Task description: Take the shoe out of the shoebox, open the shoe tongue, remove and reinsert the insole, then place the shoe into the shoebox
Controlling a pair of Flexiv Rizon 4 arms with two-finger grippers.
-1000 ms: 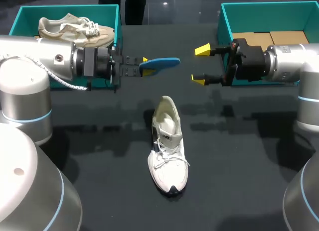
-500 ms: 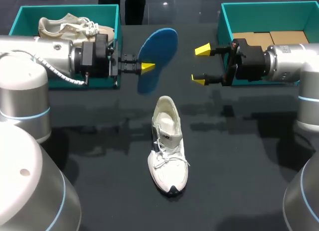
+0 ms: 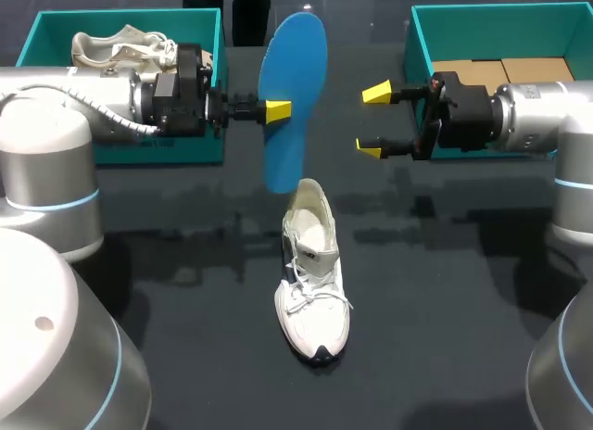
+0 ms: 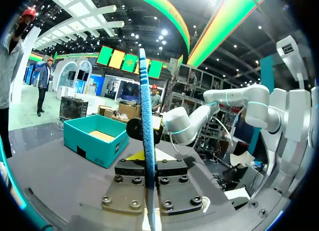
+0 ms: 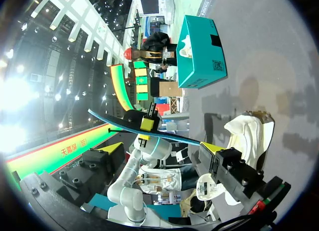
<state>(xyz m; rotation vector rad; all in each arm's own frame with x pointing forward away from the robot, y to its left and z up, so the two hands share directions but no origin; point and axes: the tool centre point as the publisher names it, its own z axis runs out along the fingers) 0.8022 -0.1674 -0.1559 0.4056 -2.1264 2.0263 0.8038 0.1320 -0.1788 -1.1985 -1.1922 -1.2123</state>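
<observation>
Taking the dark table (image 3: 185, 263) first, we judge the task to be about halfway through: the white shoe (image 3: 313, 282) is out of its box and lies near the middle of the table, toe toward us and heel toward the far edge. The insole is out of it as well. Putting the insole back in and boxing the shoe are not yet done. At the far corners sit two teal boxes. The left shoebox (image 3: 37, 27) holds a beige shoe (image 3: 116, 45), and the right shoebox (image 3: 417, 41) holds flat cardboard inserts (image 3: 505, 70). The white shoe's mouth gapes wide and its pale lining shows. The tongue seems to be pulled forward over loosened laces, though from above we cannot be sure. The blue insole (image 3: 292, 87) hangs upright in the air above the shoe's heel, with its lower end close over the opening. It is thin, stiff enough to hold its shape, and edge-on in the left wrist view. The left gripper (image 3: 276, 108) is clamped on the insole at mid-length. The right gripper (image 3: 372, 120) waits just beside it, with its fingers spread and nothing between them.
</observation>
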